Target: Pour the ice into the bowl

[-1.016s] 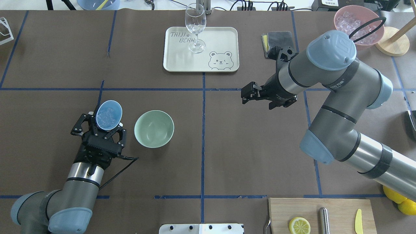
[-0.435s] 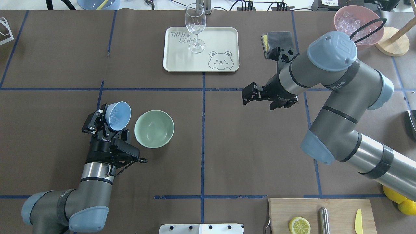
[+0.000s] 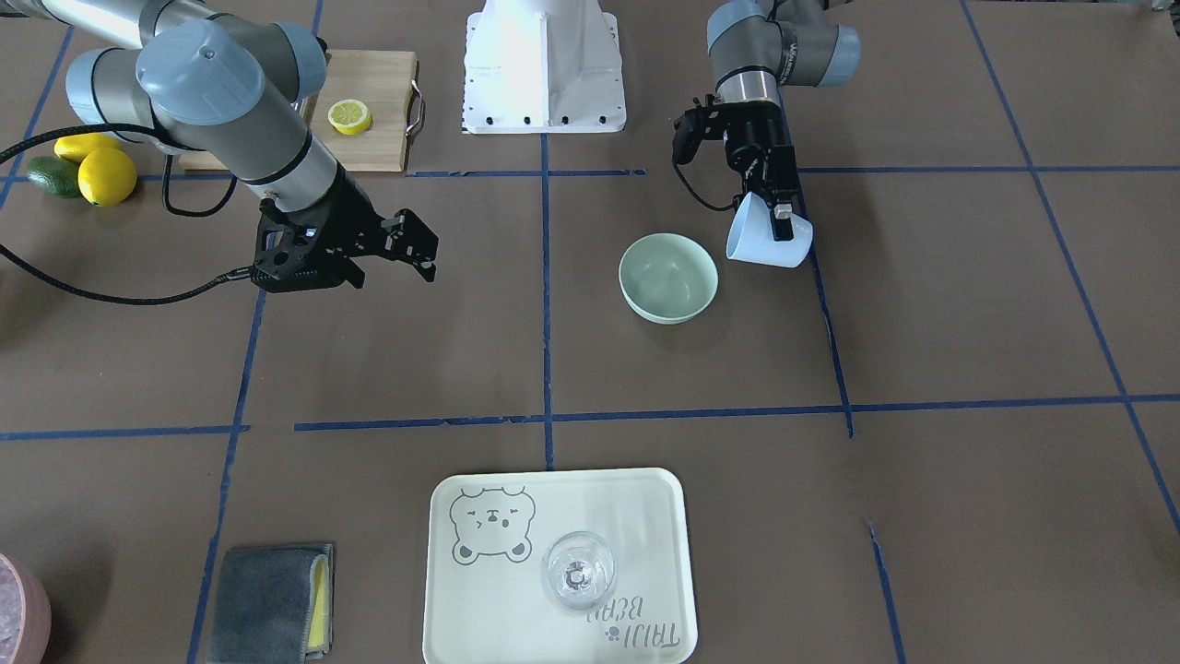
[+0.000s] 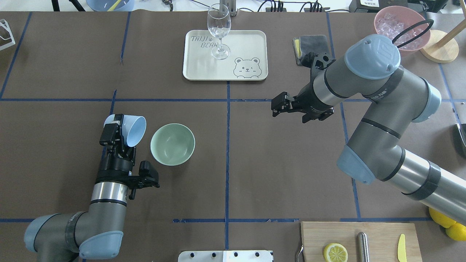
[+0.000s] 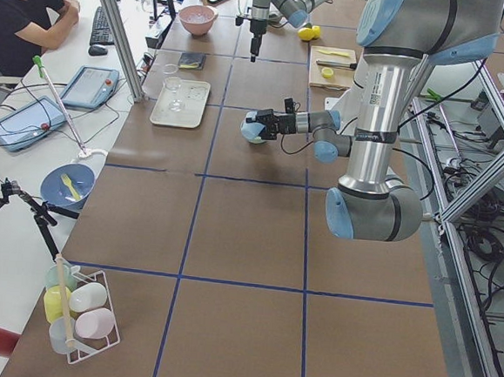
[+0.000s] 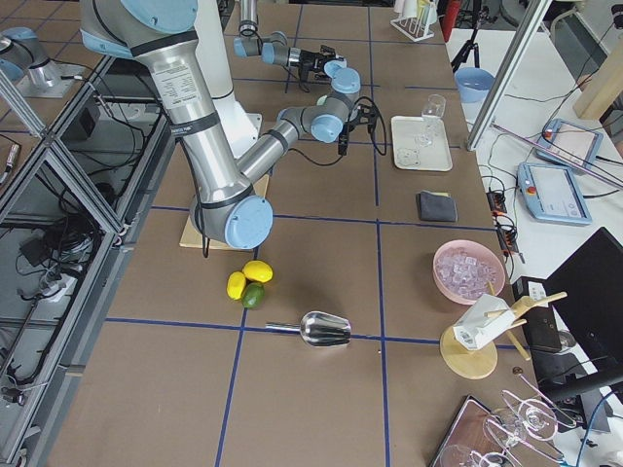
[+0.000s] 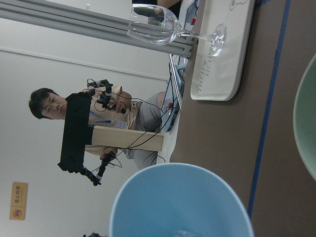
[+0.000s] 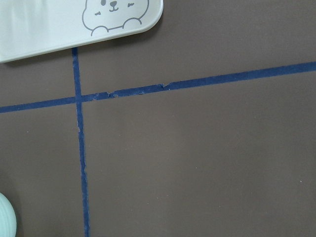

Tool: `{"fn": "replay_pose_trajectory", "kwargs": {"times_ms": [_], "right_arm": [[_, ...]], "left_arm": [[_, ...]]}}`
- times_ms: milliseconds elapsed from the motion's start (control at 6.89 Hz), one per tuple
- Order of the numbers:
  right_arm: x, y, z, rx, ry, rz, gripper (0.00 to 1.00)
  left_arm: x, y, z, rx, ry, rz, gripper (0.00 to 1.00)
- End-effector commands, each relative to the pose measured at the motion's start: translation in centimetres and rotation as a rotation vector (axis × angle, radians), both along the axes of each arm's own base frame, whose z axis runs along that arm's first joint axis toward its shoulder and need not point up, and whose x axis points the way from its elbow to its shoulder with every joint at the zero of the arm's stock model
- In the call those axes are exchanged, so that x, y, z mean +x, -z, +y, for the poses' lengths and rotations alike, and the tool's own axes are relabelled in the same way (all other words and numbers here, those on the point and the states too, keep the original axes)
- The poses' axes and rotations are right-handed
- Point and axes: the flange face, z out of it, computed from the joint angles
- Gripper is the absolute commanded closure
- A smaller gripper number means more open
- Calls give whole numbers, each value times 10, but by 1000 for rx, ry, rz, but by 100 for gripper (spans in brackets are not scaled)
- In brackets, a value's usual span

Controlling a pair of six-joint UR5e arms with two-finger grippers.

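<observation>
Left gripper (image 5: 267, 124) closed on tilted blue cup (image 5: 252, 124) at centre, tray (image 5: 194, 107) with glass (image 5: 173, 87) at its 9 o'clock, pink bowl (image 5: 198, 20) at 11 o'clock, seated person (image 5: 21, 15) at 10 o'clock.

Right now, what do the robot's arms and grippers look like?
The left arm and right arm are grey tubes with pale blue joint caps and black bands. The left gripper and right gripper are black, two-fingered, linkage-built. A black cable loops off the right arm.
</observation>
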Motion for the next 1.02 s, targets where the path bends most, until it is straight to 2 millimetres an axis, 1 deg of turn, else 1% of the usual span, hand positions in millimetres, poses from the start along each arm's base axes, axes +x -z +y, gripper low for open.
{"fn": "replay_pose_trajectory", "kwargs": {"times_ms": [0, 145, 290, 580, 725, 870], "right_arm": [[0, 1, 0, 0, -2, -1, 0], [0, -1, 1, -5, -4, 2, 0], [0, -3, 1, -9, -4, 5, 0], [1, 3, 2, -5, -7, -4, 0], [2, 3, 3, -4, -7, -7, 0], [2, 3, 3, -6, -8, -7, 0]], "left_arm": [[-2, 4, 0, 25, -12, -172, 100], [-2, 4, 0, 29, -8, -179, 100], [-1, 2, 0, 32, -12, -228, 100], [-6, 9, 0, 64, 15, -337, 100], [-4, 20, -1, 73, 14, -385, 100], [-5, 25, -1, 84, 28, -422, 100]]}}
